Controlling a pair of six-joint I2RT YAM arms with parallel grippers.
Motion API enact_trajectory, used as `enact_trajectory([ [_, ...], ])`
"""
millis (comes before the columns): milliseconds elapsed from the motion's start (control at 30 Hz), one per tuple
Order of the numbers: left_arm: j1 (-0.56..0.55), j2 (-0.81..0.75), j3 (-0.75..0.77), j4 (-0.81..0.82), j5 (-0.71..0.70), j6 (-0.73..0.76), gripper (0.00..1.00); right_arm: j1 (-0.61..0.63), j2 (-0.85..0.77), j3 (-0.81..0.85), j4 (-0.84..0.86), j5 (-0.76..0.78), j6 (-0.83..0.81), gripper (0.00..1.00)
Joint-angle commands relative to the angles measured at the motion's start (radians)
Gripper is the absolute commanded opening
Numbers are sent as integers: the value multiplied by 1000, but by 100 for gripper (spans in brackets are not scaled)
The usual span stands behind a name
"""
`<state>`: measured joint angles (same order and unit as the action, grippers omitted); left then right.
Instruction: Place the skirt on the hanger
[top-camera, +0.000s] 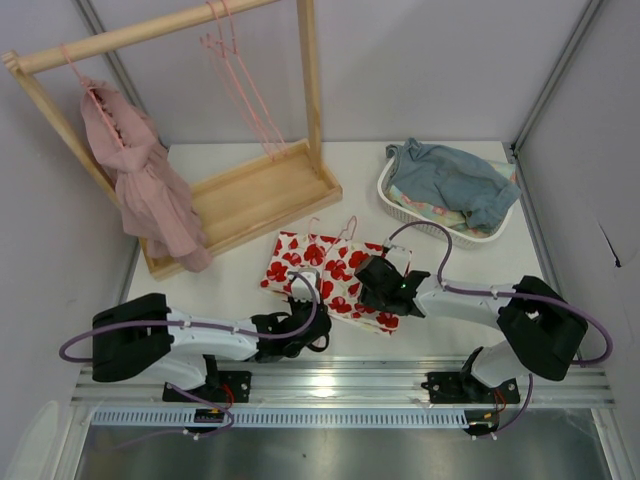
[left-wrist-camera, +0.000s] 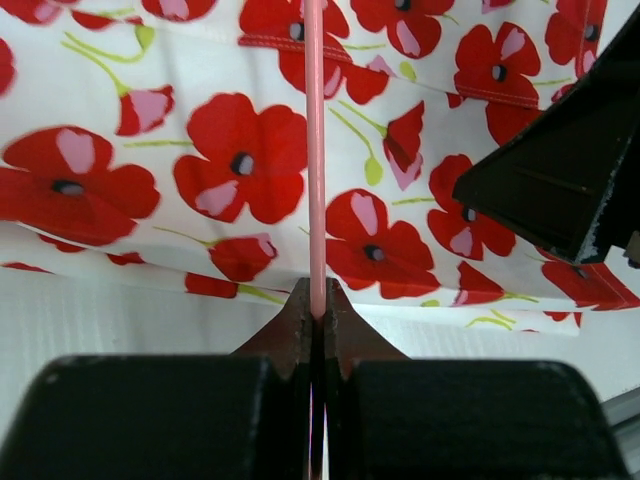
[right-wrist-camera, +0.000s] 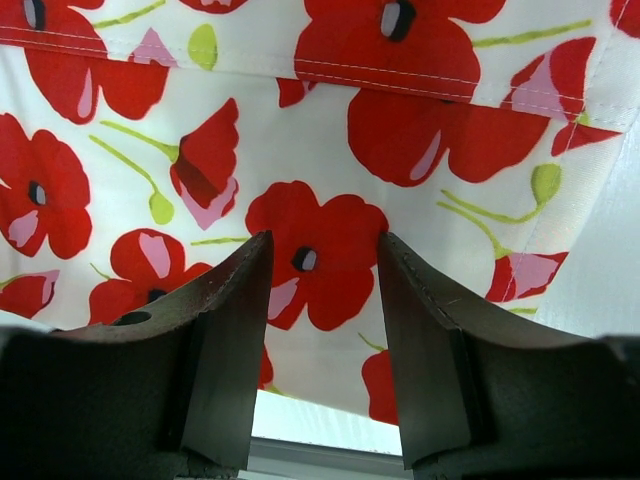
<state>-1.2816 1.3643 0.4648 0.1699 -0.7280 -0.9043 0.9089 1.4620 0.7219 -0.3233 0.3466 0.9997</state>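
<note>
The skirt (top-camera: 322, 268), white with big red flowers, lies flat on the table in front of the rack. A thin pink hanger (top-camera: 345, 232) lies on it, its hooked neck sticking out past the far edge. My left gripper (top-camera: 312, 322) is at the skirt's near edge, shut on the hanger's pink wire (left-wrist-camera: 315, 150), which runs straight up over the skirt (left-wrist-camera: 180, 170) in the left wrist view. My right gripper (top-camera: 372, 282) is open over the skirt's right part, its fingers (right-wrist-camera: 235, 320) either side of a red flower on the skirt (right-wrist-camera: 330, 250).
The wooden rack (top-camera: 250, 190) stands at the back left with a dusty-pink garment (top-camera: 145, 185) and more pink hangers (top-camera: 240, 80) on its bar. A white basket (top-camera: 405, 210) with blue-grey cloth (top-camera: 455, 180) sits at the back right.
</note>
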Motion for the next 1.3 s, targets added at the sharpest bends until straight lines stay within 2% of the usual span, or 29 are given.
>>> enact_trajectory([
  [0, 33, -54, 29, -24, -64, 82, 0, 7, -31, -24, -22, 11, 22, 52],
  [100, 38, -76, 20, -7, -91, 149, 0, 8, -34, -33, -11, 0, 11, 51],
  [400, 36, -30, 41, 52, -80, 179, 0, 15, -31, -24, 4, 3, -4, 51],
  [900, 34, -83, 106, -4, -93, 231, 0, -2, -138, 77, -31, 26, -49, 51],
  [1267, 24, -84, 104, -10, -97, 216, 0, -2, -176, -9, -85, 60, 16, 50],
])
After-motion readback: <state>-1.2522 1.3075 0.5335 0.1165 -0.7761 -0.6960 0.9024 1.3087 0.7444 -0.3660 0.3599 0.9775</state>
